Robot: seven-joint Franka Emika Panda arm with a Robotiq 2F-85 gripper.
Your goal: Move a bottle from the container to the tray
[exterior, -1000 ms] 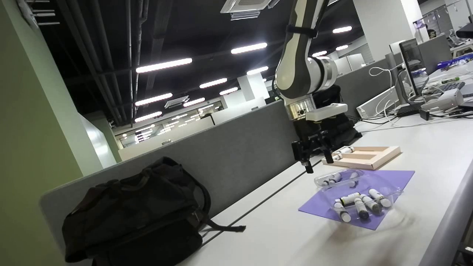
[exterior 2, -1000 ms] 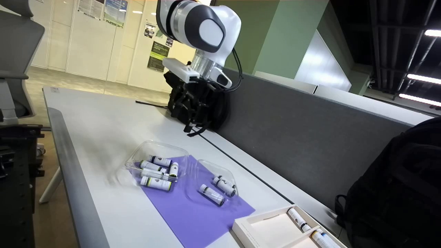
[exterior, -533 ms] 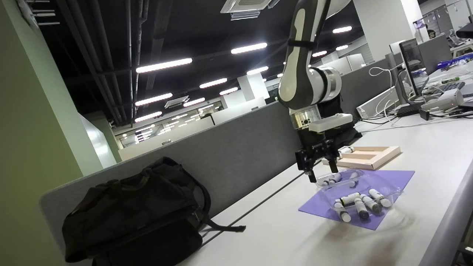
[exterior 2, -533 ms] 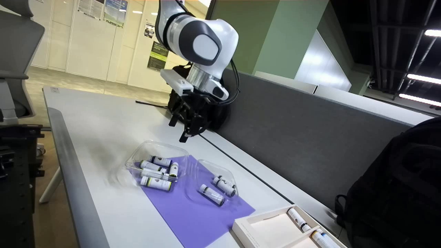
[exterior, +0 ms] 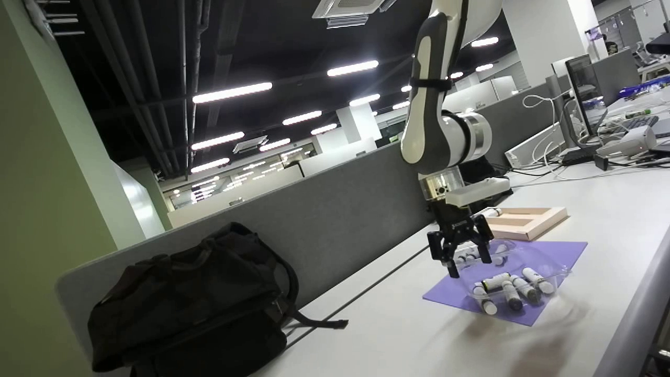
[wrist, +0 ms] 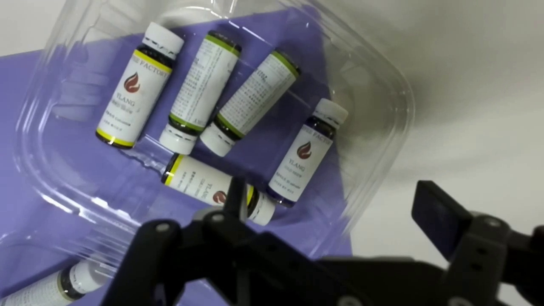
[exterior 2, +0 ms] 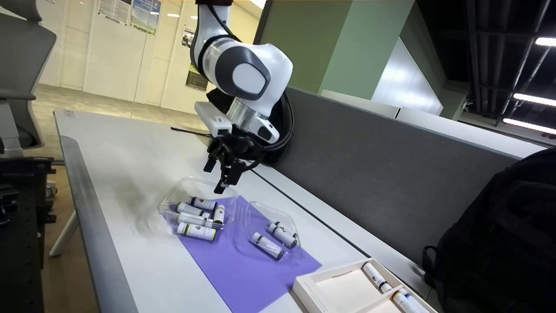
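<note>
"White desk point(exterior: 377, 324), grey divider point(exterior: 335, 204) behind. Where are the bottles point(wrist: 302, 155)?"
"Mostly in the clear tub point(wrist: 382, 163); which one's wanted, I can't tell. The gripper point(exterior: 469, 265) hangs above its edge, fingers point(wrist: 235, 197) wide, holding nothing."
"The risk?"
"They're crowded, so a finger could catch the tub or nudge a neighbour."
"Hidden?"
"One finger covers part of the crosswise bottle point(wrist: 199, 182). An exterior view crops the wooden tray point(exterior 2: 347, 289)."

Arm point(exterior: 434, 120) extended down from above; below wrist point(exterior 2: 244, 114), jaws parted wide, pointing downward.
</note>
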